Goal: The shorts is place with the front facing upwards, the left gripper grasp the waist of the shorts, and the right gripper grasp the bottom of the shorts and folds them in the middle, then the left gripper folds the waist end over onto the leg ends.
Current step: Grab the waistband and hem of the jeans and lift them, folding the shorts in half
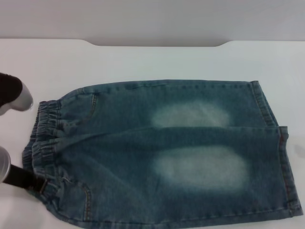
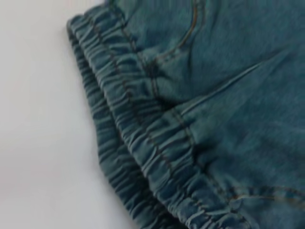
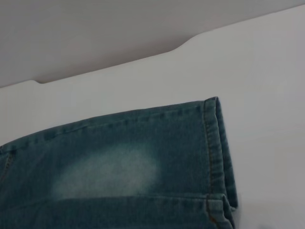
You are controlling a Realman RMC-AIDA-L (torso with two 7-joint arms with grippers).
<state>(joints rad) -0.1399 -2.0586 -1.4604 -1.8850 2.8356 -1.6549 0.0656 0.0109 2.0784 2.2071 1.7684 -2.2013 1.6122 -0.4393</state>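
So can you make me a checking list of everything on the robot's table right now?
Surface: plain white table, notch cut in its far edge.
Job's things: blue denim shorts lying flat, front up, two pale faded patches; gathered elastic waistband towards the robot's left, stitched leg hems towards its right.
Clutter: nothing seen.
Grippers: left gripper, black, at the near waistband corner; right gripper not in view.
Cables: nothing seen.
Surroundings: grey floor beyond the table.
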